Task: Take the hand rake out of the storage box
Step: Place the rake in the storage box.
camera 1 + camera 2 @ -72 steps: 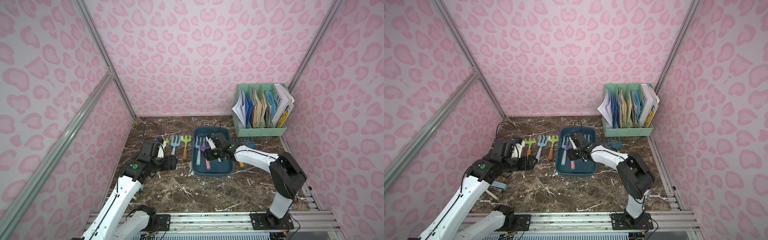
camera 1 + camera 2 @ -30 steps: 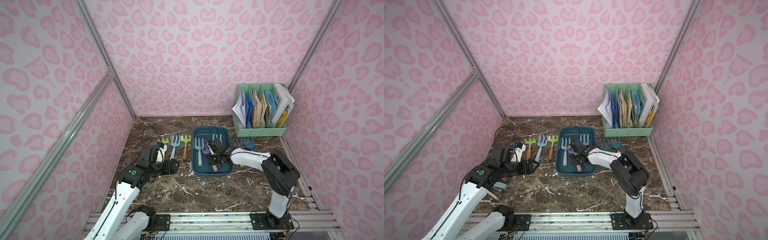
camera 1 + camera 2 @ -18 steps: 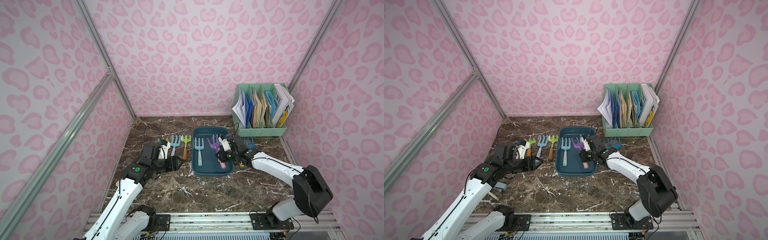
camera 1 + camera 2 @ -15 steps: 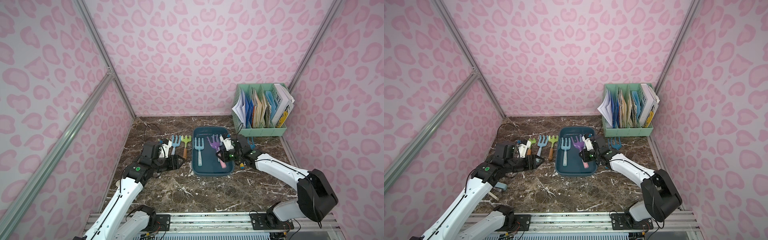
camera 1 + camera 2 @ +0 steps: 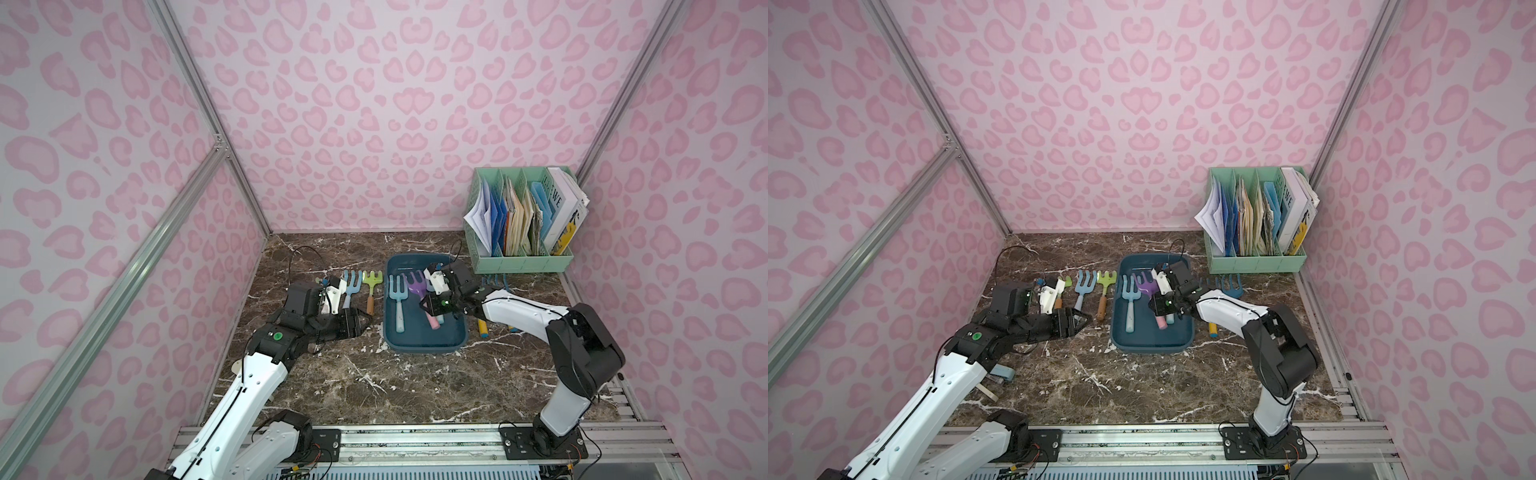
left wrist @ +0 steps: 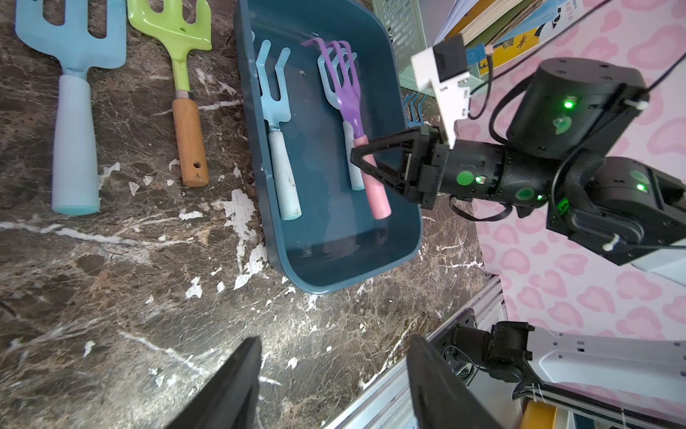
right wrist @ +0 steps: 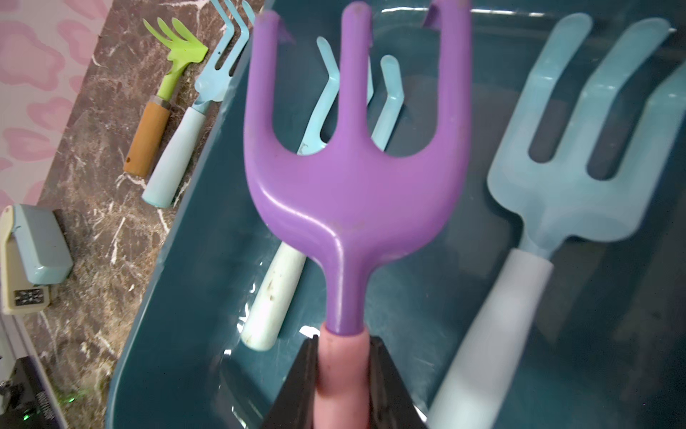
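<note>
The right gripper (image 7: pixel 343 371) is closed on the pink handle of the purple hand rake (image 7: pixel 352 185). Its two black fingers press the handle from both sides just below the purple neck. The hand rake is within the outline of the storage box (image 6: pixel 334 241), with its prongs toward the back wall. Its head is raised over a pale blue rake (image 7: pixel 282 289), which it partly covers. I cannot tell whether the end of the pink handle touches the box floor. In the right wrist view the lower handle is cut off by the frame edge.

A pale blue fork (image 6: pixel 274 104) lies beside it in the box, on the side of the left arm.

The left gripper (image 6: pixel 334 386) hovers over the marble table beside the box. Its jaws stand apart with nothing between them, and only the finger ends show in the left wrist view.

Some dark blue tools (image 5: pixel 1227 284) lie in front of the green file rack (image 5: pixel 519 262). The right arm hides most of them.
</note>
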Available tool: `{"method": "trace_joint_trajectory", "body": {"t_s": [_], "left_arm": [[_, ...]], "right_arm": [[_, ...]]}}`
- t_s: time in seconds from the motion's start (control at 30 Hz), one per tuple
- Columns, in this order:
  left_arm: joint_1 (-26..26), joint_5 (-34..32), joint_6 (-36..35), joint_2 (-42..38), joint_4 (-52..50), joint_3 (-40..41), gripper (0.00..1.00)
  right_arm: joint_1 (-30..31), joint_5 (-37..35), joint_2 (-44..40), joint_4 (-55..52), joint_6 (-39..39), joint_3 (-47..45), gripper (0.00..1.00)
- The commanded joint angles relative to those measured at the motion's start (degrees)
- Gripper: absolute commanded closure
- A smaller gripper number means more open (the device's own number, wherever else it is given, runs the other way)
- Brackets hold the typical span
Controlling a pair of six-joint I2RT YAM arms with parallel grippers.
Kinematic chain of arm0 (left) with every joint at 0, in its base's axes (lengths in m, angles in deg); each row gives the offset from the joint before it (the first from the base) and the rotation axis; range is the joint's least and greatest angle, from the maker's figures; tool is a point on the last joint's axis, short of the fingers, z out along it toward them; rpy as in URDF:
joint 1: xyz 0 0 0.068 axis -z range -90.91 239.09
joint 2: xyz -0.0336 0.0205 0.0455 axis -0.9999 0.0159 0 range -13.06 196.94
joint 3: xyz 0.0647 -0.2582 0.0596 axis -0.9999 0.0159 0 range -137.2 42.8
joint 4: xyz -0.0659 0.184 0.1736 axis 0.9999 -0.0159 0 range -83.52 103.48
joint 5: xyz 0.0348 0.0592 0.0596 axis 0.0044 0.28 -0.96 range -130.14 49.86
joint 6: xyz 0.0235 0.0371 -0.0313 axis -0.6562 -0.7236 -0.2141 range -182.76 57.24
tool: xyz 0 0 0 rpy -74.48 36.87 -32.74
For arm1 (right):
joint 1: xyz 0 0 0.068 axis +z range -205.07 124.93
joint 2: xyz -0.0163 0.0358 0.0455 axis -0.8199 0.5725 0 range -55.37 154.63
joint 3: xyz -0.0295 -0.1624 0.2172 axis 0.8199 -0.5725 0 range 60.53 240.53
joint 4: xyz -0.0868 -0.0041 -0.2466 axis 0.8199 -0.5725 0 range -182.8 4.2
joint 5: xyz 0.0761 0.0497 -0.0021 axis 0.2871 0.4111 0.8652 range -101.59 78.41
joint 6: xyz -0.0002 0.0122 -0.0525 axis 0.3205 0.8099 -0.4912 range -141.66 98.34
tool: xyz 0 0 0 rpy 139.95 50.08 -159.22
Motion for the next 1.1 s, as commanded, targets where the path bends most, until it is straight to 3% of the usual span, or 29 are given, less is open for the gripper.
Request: {"method": "trace_joint_trajectory", "body": {"t_s": [0.0,0.27,0.77,1.07], "left_arm": [[-0.01,-0.47,-0.65,0.08,0.42,0.03,0.34],[-0.05,-1.3,-1.67,0.56,-0.24,0.4,0.34],[-0.04,-2.26,-2.61,0.72,-0.94,0.6,0.34],[-0.04,-2.34,-2.64,0.44,-1.47,0.36,0.34]], "right_arm": [[0.24,-3.3,3.96,-0.11,0.77,3.17,0.89],[0.25,-6.37,11.61,-1.78,1.4,8.82,0.85],[5.98,-14.77,11.66,-11.24,0.73,8.96,0.43],[6.99,-17.31,8.51,-14.59,1.45,5.79,0.42]]}}
